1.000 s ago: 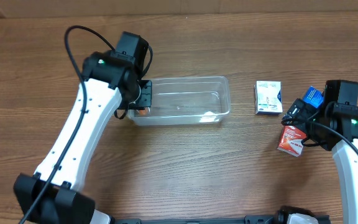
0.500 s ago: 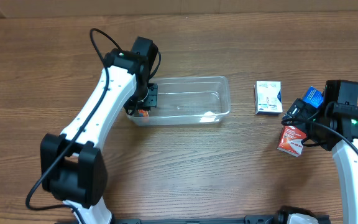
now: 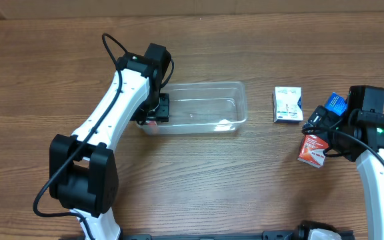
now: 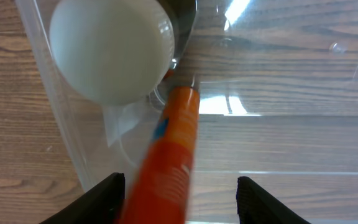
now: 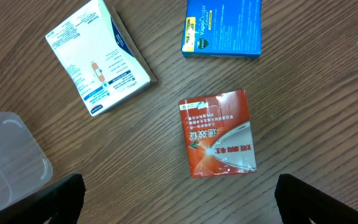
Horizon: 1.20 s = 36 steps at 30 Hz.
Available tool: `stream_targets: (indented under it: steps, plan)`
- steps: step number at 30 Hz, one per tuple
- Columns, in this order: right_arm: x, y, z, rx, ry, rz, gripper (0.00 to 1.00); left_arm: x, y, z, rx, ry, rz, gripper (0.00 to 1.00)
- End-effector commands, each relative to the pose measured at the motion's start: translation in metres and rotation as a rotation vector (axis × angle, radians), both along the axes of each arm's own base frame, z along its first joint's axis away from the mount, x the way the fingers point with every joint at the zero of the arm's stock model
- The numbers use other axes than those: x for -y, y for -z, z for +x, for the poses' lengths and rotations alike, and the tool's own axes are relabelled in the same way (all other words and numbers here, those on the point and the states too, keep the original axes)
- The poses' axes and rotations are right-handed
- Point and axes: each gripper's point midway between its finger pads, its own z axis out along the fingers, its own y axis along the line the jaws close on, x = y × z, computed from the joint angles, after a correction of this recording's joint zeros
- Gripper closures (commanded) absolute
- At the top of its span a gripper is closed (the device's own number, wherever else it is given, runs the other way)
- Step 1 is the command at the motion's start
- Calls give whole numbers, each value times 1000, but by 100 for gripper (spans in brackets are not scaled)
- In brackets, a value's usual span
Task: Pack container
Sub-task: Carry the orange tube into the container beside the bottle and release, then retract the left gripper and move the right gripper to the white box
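Clear container [image 3: 241,100] centre-left on tabletop [image 3: 179,187], well apart from white box [image 3: 287,105], blue box [image 3: 337,102] and red box [image 5: 218,132] at right. Left hand [image 4: 180,200] about half open over its left end; orange tube [image 4: 173,149] and white round object [image 4: 110,50] beneath. Right hand [image 5: 179,205] wide, empty, above red box.

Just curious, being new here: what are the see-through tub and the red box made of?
The tub apparently clear glossy plastic; the table's grain shows through it, with glints. The red box likely cardboard with a shiny film or coating, judging by its folded edges and sheen.
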Motion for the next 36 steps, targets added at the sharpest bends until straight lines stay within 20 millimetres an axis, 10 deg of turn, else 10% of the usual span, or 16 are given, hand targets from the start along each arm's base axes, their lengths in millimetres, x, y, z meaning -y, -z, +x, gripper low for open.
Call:
stream_targets:
  steps: [1, 14, 30, 36]
  plan:
    - [2, -9, 5, 31, 4, -5, 0, -5, 0, -1, -4, -14, 12, 42]
    - [2, -9, 5, 31, 4, -5, 0, -13, -27, 12, 54, -15, 62, 44]
    - [-1, -5, -10, -34, -15, 1, 0, -1, -149, 40, 354, -3, -67, 34]
    - [-8, -60, 15, 97, -112, -28, 0, -18, -215, 10, 522, -83, -136, 23]
